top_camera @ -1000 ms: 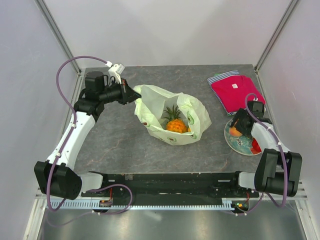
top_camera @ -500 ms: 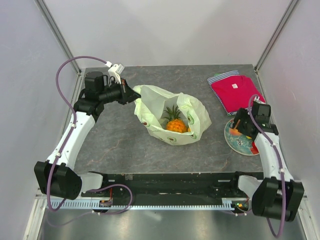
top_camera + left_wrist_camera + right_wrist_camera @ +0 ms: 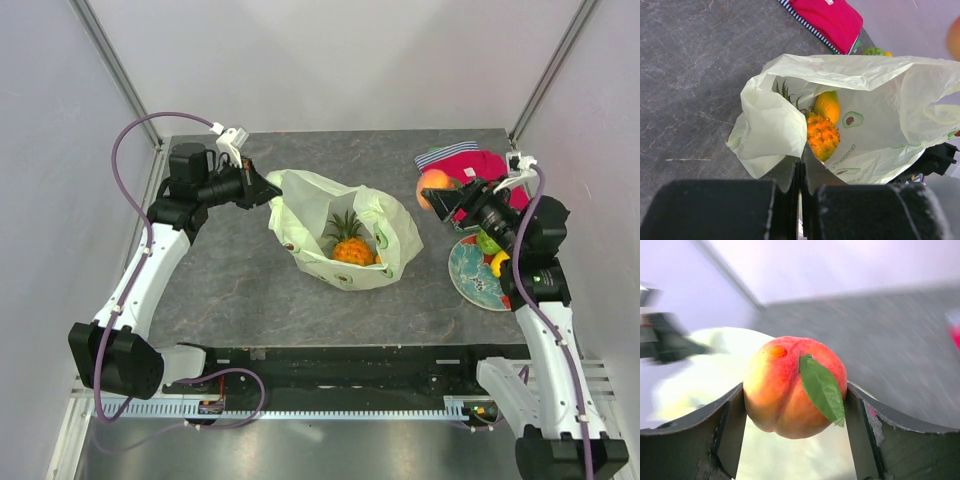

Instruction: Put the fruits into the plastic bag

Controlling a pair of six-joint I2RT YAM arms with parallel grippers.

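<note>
**Peach Gripped Beside the Open Bag**

The right gripper (image 3: 446,198) was clamped on the peach (image 3: 433,187). In the wrist view its two dark fingers (image 3: 729,426) pressed the fruit's flanks, and a green leaf lay across the orange-red skin. Seen from above, the peach sat off the plate (image 3: 468,272), at the left edge of the red shirt (image 3: 468,168) and to the right of the plastic bag (image 3: 300,200), apart from it. The pale bag showed as a blur behind the fruit in the right wrist view.

The left gripper (image 3: 800,172) was closed on a pinch of the bag's rim — the thin film was folded between its fingertips, and the mouth stood open toward the right arm. Inside lay the pineapple (image 3: 822,137), its green crown partly behind a fold of plastic, with a yellow-orange mango-like piece (image 3: 827,105) touching it on the far side. Small avocado motifs showed on the inner wall.

On the plate, next to the right arm, rested a green round fruit (image 3: 488,241) and a small yellow piece (image 3: 497,264) — both partly hidden by the arm. The bag sat near the middle of the grey table (image 3: 240,290), the shirt at its far right corner.
</note>
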